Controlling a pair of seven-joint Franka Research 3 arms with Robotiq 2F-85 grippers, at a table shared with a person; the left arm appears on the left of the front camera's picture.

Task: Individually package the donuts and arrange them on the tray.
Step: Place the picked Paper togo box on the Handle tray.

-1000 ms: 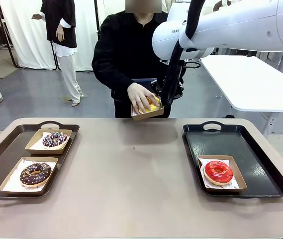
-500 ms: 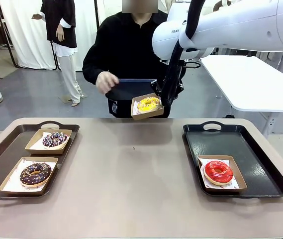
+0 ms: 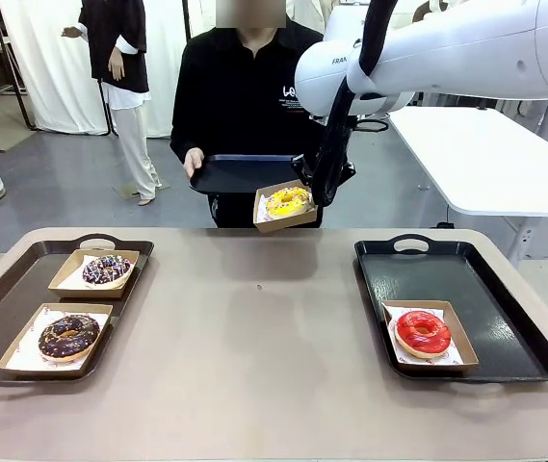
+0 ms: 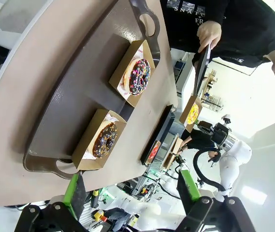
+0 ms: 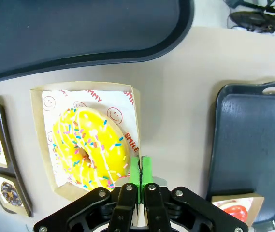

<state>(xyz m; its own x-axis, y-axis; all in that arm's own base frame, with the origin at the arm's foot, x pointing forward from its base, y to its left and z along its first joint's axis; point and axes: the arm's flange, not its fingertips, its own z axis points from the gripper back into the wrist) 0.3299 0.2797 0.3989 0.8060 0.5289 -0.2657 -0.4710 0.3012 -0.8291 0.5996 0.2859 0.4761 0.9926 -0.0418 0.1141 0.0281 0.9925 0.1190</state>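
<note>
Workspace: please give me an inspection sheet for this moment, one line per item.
Surface: beige table with a dark tray at the left and a dark tray at the right.
Job's things: purple donut and chocolate donut boxed on the left tray; red donut boxed on the right tray; yellow donut in a box held above the far edge.
Clutter: nothing seen.
Grippers: right gripper shut on the box edge; left gripper open, empty.
Cables: black cable along the right arm.
Surroundings: person holding a third tray.

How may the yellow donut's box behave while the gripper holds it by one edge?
The box looks like thin card, so it may flex or sag. The right gripper pinches only its rim, so it could tilt. The yellow donut lies loose and might slide.
</note>
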